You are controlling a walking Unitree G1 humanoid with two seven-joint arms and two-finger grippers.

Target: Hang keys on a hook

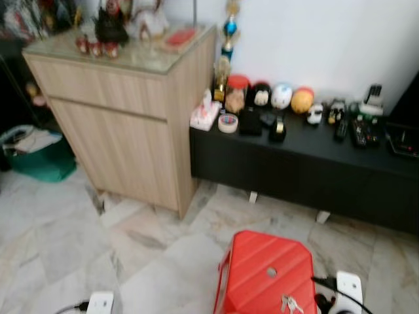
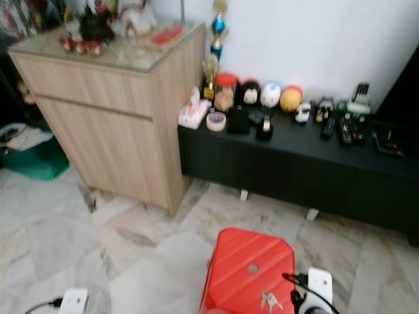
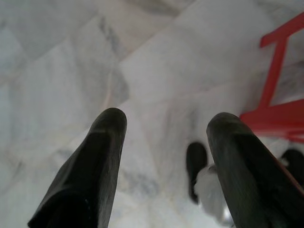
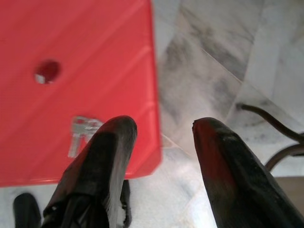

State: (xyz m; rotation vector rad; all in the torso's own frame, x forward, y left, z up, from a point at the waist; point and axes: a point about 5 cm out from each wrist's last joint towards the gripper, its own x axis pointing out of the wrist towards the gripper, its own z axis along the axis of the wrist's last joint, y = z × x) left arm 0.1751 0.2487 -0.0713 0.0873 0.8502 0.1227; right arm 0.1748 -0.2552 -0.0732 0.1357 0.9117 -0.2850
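Your keys (image 4: pixel 81 134) lie near the red stool's (image 4: pixel 71 42) edge, just beside your right gripper's (image 4: pixel 164 135) wide-spread fingers.

text: none readable | cabinet (image 1: pixel 124 111) top items: blurred, no lettering made out | black shelf (image 1: pixel 314 163) beside cabinet: jars, tape, remotes possibly labelled, too small to tell

Even, soft indoor light; head views slightly blurred (wrist views softer); faint shadows.
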